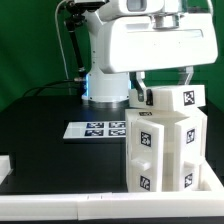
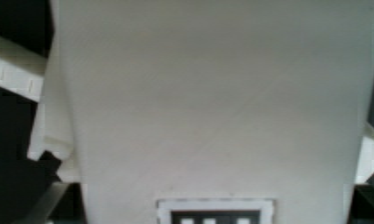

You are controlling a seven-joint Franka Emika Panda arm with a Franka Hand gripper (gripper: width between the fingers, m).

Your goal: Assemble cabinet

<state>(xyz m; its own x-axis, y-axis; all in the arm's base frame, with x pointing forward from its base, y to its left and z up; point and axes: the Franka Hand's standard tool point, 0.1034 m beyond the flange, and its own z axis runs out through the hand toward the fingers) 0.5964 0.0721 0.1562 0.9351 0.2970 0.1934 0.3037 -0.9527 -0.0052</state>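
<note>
1 cabinet [image 1: 165, 150] (tagged), 1 marker board [image 1: 100, 129]

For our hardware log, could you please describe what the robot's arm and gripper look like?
The arm is glossy white, built of bulky, rounded housings. Its base column carries a glowing blue ring. Black cables run up behind it at the exterior view's left. The gripper has a wide white body and thin silver-grey fingers. No markings are legible.
</note>
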